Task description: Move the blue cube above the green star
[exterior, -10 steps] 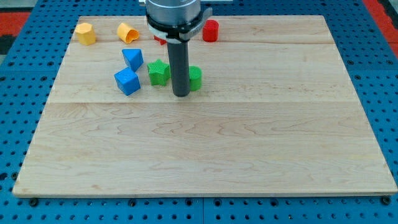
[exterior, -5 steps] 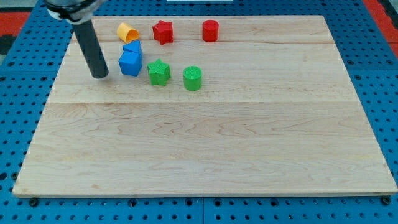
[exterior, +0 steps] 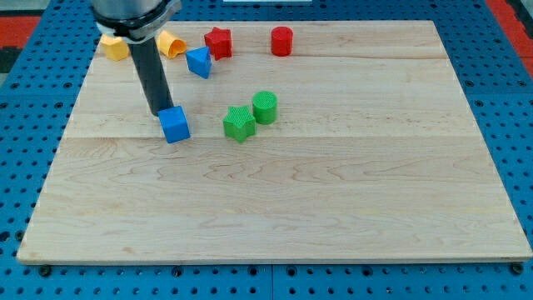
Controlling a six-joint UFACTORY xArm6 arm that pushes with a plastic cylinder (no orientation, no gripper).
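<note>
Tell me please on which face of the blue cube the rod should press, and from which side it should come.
Likely its lower-left face. The blue cube lies left of the green star, so it must travel right and upward. My tip now sits at the cube's upper-left corner, so it should first circle round to the view's bottom-left.

blue cube (exterior: pixel 175 125) flat on the wooden board, left of green star (exterior: pixel 239 123), well apart
</note>
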